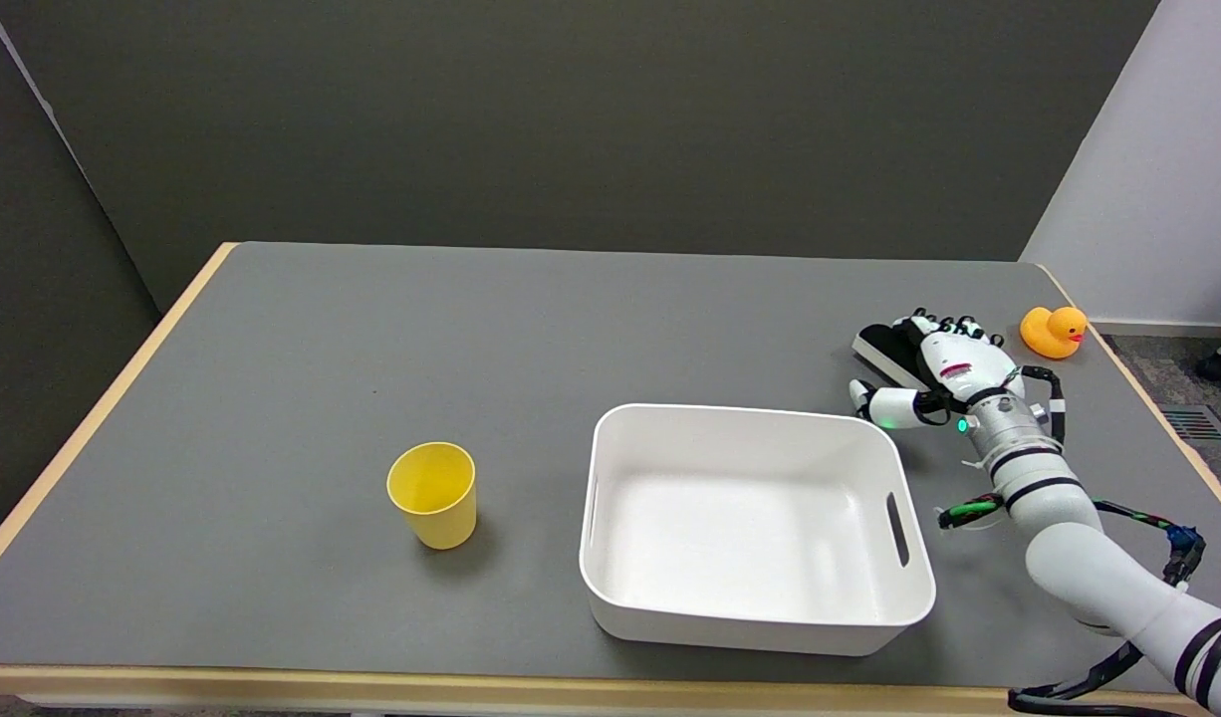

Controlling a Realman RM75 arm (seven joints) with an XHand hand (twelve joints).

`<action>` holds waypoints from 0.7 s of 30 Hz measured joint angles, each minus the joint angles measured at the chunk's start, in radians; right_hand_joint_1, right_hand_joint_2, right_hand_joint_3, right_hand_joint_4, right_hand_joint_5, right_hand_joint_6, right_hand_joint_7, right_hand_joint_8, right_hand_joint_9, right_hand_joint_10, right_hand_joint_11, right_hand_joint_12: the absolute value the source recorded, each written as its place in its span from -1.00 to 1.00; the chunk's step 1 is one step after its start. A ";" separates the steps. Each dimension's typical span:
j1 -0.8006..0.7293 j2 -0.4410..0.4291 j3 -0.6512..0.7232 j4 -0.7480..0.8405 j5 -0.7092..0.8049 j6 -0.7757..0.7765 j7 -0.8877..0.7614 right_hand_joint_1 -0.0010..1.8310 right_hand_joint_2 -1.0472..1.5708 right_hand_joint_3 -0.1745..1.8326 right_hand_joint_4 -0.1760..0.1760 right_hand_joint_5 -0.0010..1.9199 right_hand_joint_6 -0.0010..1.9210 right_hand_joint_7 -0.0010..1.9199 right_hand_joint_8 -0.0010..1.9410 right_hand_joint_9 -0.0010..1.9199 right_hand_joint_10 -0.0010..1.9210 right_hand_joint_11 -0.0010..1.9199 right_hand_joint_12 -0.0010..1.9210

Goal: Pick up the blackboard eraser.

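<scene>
The right hand [934, 373] is out at the table's [302, 339] far right, lying palm-down on top of the eraser [881, 351]. Its fingers are draped over the far side and the thumb sticks out toward the bin, but I honestly can't tell if it's actually gripping the eraser or just resting on it. The eraser itself sits flat on the table, black top with a white base, and only its left end pokes out from under the hand. From that visible bit, the long axis seems to run diagonally, from upper left down toward the wrist, though most of it is covered.

Just right of the hand there's one orange duck [1054, 331], upright, beak pointing right. It's near the hand but not touching it.

In front of the hand is one white bin [610, 558] with slot handles, nothing in it. Well off to the left stands one yellow cup [433, 495], upright, nothing visible inside either.

So: one eraser, one duck, one bin, one cup.
</scene>
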 measured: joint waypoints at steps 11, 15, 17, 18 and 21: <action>0.014 -0.003 -0.007 -0.019 0.007 0.002 -0.006 -0.12 0.46 0.00 -0.91 -0.55 0.04 -0.34 0.19 -0.35 0.34 -0.62 0.64; 0.022 -0.003 -0.006 -0.022 -0.001 0.005 -0.007 0.26 0.73 -0.61 -0.93 -0.50 0.62 -0.21 0.62 -0.28 0.46 -0.53 0.78; 0.024 -0.004 -0.007 -0.024 -0.012 0.005 -0.007 0.27 0.72 -0.59 -0.97 -0.50 0.61 -0.21 0.63 -0.28 0.48 -0.54 0.81; 0.025 -0.004 -0.007 -0.025 -0.018 0.005 -0.007 0.27 0.72 -0.59 -0.98 -0.49 0.60 -0.20 0.62 -0.27 0.50 -0.56 0.84; 0.029 -0.004 -0.009 -0.026 -0.035 0.005 -0.007 0.28 0.71 -0.59 -0.98 -0.47 0.57 -0.19 0.61 -0.25 0.53 -0.58 0.90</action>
